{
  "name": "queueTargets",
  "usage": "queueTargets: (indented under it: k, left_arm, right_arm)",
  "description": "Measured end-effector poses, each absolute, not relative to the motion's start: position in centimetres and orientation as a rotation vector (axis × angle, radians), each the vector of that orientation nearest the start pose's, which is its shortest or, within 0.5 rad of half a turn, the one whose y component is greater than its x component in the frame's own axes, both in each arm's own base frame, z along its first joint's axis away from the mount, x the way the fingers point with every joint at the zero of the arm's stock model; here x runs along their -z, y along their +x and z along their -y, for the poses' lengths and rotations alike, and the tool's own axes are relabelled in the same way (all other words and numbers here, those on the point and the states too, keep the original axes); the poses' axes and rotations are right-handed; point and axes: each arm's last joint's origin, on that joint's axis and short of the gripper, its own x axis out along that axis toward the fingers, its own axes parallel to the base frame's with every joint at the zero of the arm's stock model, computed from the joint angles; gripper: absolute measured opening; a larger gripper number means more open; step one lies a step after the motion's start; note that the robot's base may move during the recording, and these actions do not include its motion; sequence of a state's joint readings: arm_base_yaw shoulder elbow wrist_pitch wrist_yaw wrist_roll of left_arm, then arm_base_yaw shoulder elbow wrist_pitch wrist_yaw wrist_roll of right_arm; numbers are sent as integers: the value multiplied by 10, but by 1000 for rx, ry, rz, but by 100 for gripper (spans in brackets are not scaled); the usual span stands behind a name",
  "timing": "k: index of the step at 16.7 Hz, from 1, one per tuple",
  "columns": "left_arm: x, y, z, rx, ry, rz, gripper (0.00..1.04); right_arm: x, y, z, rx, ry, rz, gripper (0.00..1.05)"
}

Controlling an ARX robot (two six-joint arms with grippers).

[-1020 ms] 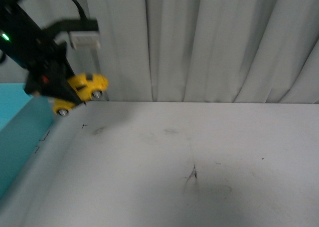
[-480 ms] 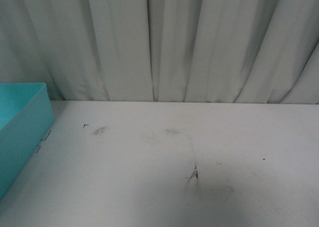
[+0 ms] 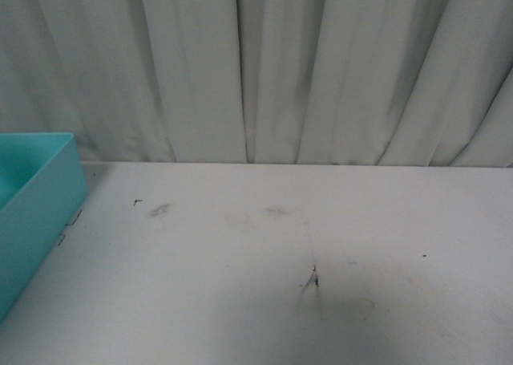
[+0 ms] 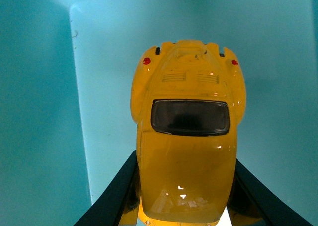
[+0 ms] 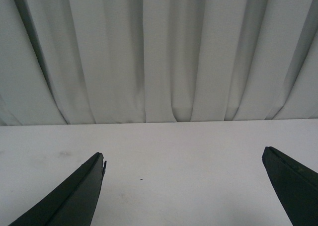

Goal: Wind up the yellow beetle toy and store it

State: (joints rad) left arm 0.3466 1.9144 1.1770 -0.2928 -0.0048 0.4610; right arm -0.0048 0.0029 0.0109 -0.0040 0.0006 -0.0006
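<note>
You won't find any words, numbers or labels to read here (not on anything at all).

Look: beetle [image 4: 186, 151], glossy yellow, dark window, red lights.
Hold: clamped between left gripper [image 4: 185, 186] fingers.
Place: inside teal bin [image 4: 39, 112]; floor contact unclear.

The right gripper [image 5: 184, 153] stands wide open, its 2 dark fingers [image 5: 74, 201] spread well apart and gripping no object. Beneath them lies a white table [image 5: 198, 186], marked by 1 small dark speck [image 5: 141, 179] and a faint smudge [image 5: 62, 154]. A pale curtain [image 5: 159, 52] hangs in vertical folds behind the table's far edge.
</note>
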Motion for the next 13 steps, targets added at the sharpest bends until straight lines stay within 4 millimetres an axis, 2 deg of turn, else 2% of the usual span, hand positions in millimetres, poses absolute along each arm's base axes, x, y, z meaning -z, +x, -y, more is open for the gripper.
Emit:
queueTargets:
  k: [4,8,9,10,13]
  left_arm:
    - [-127,360,-130,-134,206,-1095,43]
    - [-124,360,-127,-89,171,-1087,90]
    - [-127,358,-129,-81,133,-1074,100]
    - [-134,357,-132,-89,115,-1050,98]
    - [-187,348,-147,-131,44,-858,98]
  right_arm:
    - [-167,97,0,5,-1,4,98]
    - [-167,97,0,5,-1,4,98]
    - [-167,97,0,5,-1,4,98]
    - [-167,97,0,5,-1,4,98]
    - [-167,97,0,5,-1,4,98]
